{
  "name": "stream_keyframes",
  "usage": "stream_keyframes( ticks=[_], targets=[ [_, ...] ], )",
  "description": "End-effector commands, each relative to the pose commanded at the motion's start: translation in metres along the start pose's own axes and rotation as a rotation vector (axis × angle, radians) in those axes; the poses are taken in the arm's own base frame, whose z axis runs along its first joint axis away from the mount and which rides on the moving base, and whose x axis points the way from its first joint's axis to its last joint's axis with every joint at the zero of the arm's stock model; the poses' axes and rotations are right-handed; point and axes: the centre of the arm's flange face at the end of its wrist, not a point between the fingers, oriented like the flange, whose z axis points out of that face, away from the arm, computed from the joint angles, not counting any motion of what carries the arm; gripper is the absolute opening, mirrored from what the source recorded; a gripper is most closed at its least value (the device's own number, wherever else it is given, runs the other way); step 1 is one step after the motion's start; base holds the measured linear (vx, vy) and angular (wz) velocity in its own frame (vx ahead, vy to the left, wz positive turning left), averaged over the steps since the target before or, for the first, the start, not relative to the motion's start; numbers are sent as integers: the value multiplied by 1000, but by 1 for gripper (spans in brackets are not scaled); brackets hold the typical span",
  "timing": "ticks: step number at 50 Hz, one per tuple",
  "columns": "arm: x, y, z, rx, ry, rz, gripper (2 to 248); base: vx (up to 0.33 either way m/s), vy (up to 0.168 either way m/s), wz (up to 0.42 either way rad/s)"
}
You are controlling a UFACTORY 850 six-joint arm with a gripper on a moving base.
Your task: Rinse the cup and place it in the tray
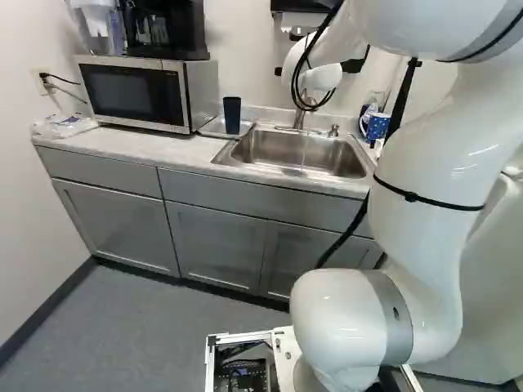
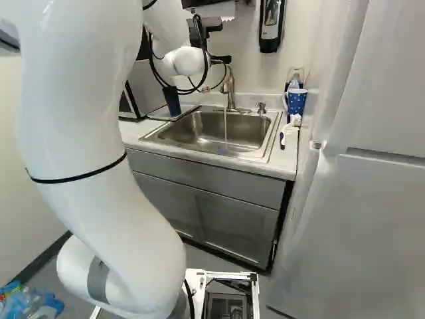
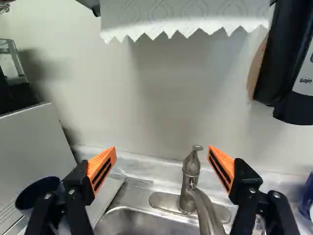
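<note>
Standing released, end effector (image 1: 355,65) partly hides dark cup (image 3: 38,188) in wrist view; faucet spout (image 3: 207,215) cut off.

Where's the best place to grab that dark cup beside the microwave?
Probably around the middle of the dark cup, coming level from the front, angled slightly from the sink side. It stands upright, tall and slim, with no handle in sight, so its wall suits a grip from two sides; the microwave crowds its other side.
</note>
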Motion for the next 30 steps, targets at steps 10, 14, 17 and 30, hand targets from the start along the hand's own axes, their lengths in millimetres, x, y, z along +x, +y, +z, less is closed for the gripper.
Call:
stream_keyframes(
  ticks=[10,14,17,30],
  targets=[
    [-6,8,-18,-19,-64,-1,247,0,0,0],
    [-9,12,-25,-27,-102,-4,247,0,0,0],
    [-12,15,-31,-33,-132,-7,247,0,0,0],
    [-24,25,-57,-55,-269,-22,247,0,0,0]
  ],
)
